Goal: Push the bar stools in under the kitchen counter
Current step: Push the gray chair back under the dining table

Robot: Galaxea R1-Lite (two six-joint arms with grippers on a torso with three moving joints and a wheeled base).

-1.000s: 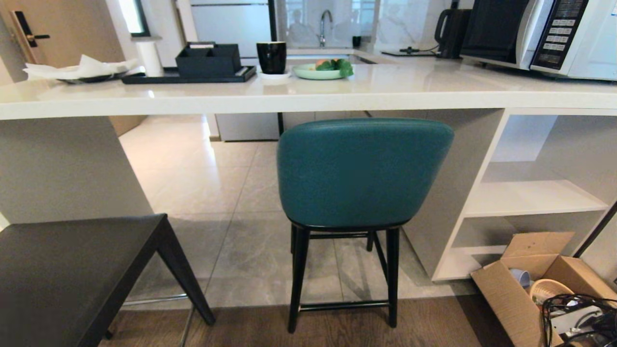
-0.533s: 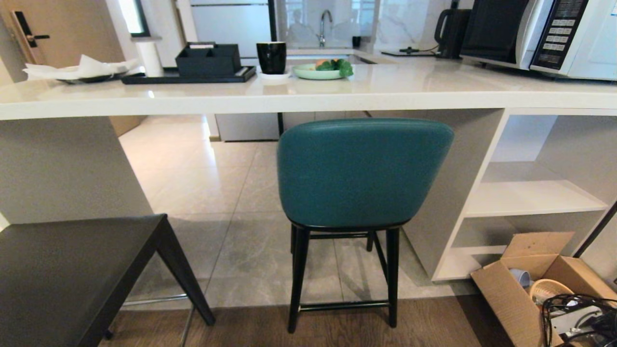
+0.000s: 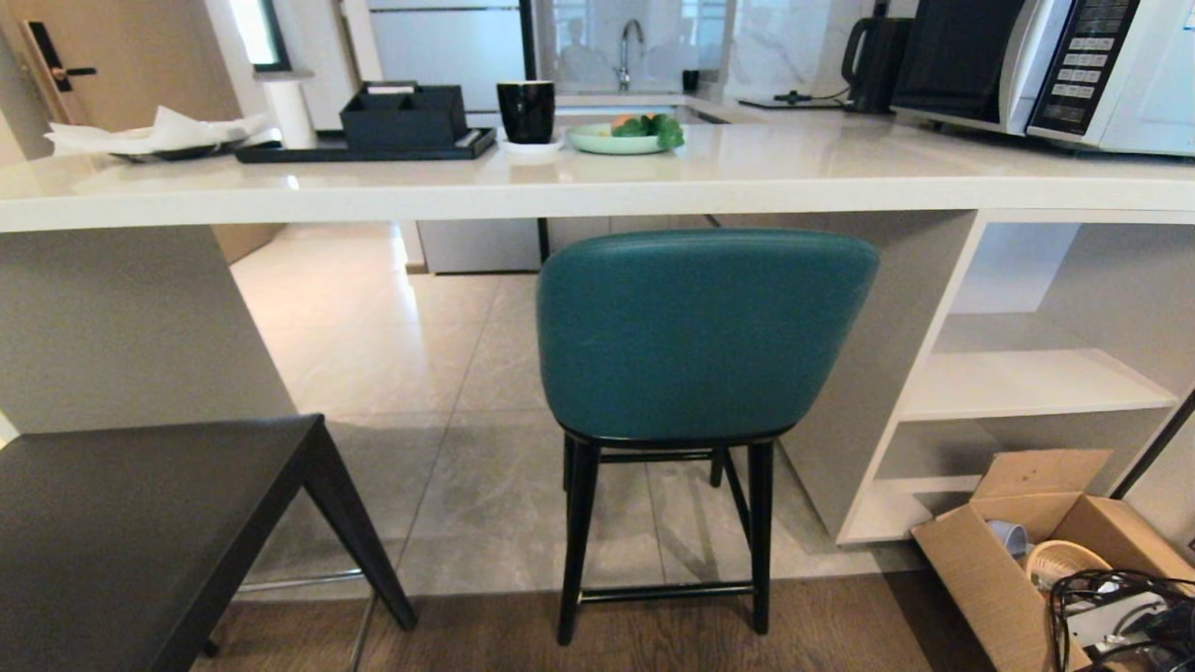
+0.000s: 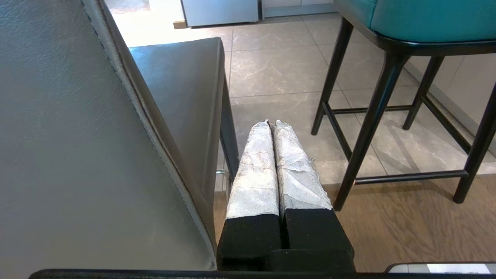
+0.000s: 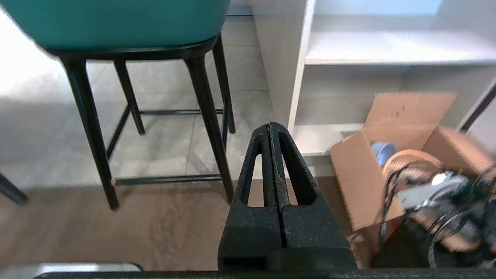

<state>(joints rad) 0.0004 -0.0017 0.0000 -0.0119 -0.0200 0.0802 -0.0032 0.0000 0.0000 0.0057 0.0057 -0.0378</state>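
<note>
Open cardboard box [image 3: 990,560] with basket [image 3: 1064,560], blue cup [image 3: 1010,537], cables [image 3: 1120,607]

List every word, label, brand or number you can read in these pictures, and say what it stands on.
No text can be read anywhere.
Microwave control panel: rows of labelled buttons, too small to read.
Cardboard box: no print visible on the faces that show.
Teal stool, grey stool, kitchen counter: no markings.

The microwave [image 3: 1046,65] keypad's markings are too small to read.
</note>
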